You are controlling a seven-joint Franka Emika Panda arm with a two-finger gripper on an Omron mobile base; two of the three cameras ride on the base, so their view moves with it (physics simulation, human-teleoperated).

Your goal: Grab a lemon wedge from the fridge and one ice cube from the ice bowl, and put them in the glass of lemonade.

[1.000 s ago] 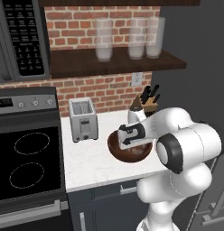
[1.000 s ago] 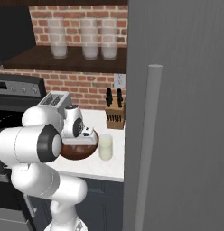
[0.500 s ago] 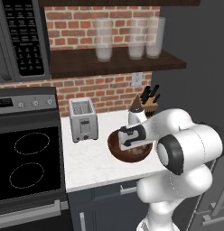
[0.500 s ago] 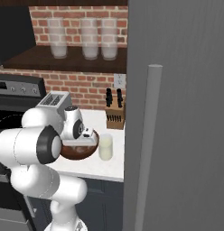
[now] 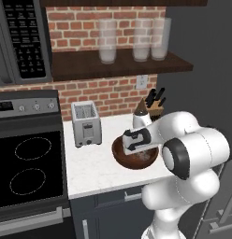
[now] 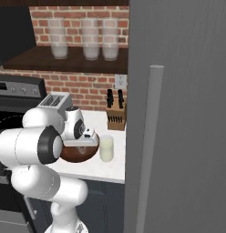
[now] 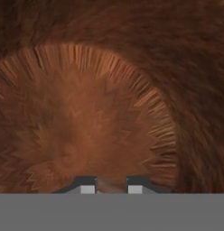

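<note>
1. The fingers (image 7: 111, 186) are down inside the ice bowl (image 5: 120, 158), a wide bowl of dark reddish-brown wood that sits near the front edge of the white bench (image 5: 97, 170), toward its right end.
2. In the hand view the two dark tips stand close together with only a narrow gap, just above the ribbed wooden floor of the ice bowl (image 7: 86, 113). Whether anything is pinched in that gap cannot be told; a faint pale patch lies there, too small and blurred to name as the ice cube.
3. From the left base view the white hand covers much of the bowl's inside, and the tips themselves are hidden below the rim.
4. The glass of lemonade (image 6: 106, 148), short and clear with pale cream-yellow liquid, stands on the bench just beside the ice bowl (image 6: 80, 154), between it and the fridge.
5. The fridge (image 6: 187, 91) is the tall dark grey body at the right end of the bench, with its long pale vertical bar handle (image 6: 149, 145) facing the camera and its door closed.
6. A silver toaster (image 5: 86, 123) stands toward the left end of the bench, near the back.
7. A knife block (image 6: 116, 116) stands at the back right corner against the brick wall.
8. Three tall frosted glasses (image 5: 107, 42) stand on the dark wooden shelf (image 5: 118, 63) above the bench.
</note>
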